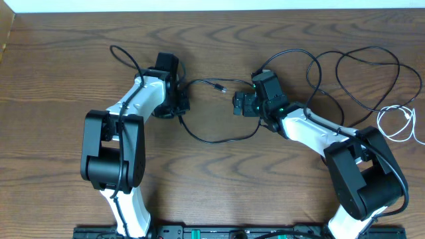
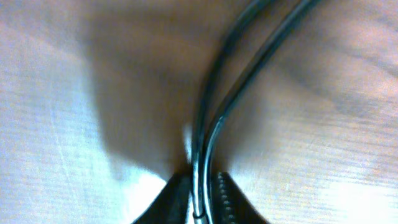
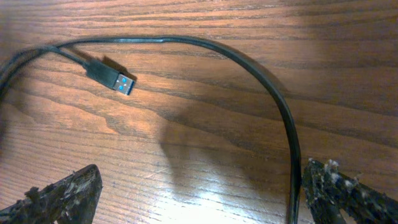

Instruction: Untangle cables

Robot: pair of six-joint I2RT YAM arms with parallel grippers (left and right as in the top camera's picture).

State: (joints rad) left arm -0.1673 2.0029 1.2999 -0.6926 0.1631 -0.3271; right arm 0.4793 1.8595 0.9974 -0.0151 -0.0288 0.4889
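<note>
My left gripper [image 1: 178,103] is shut on a black cable [image 1: 206,139]; the left wrist view shows two black strands [image 2: 217,106] running into the closed jaws [image 2: 199,186]. From there one strand ends in a USB plug [image 1: 222,86], and the other curves along the table toward my right gripper [image 1: 238,105]. The right gripper [image 3: 199,199] is open and low over the table, with the black cable [image 3: 287,118] passing just inside its right finger and the blue-tipped plug [image 3: 115,78] ahead of it. A second black cable [image 1: 372,66] loops at the back right. The white cable [image 1: 398,123] lies at the far right.
The wooden table [image 1: 219,192] carries everything. The black loops at the back right overlap each other and reach the white cable. A thicker black cord [image 1: 123,56] on the left arm arcs behind it. A black rail [image 1: 199,232] runs along the front edge.
</note>
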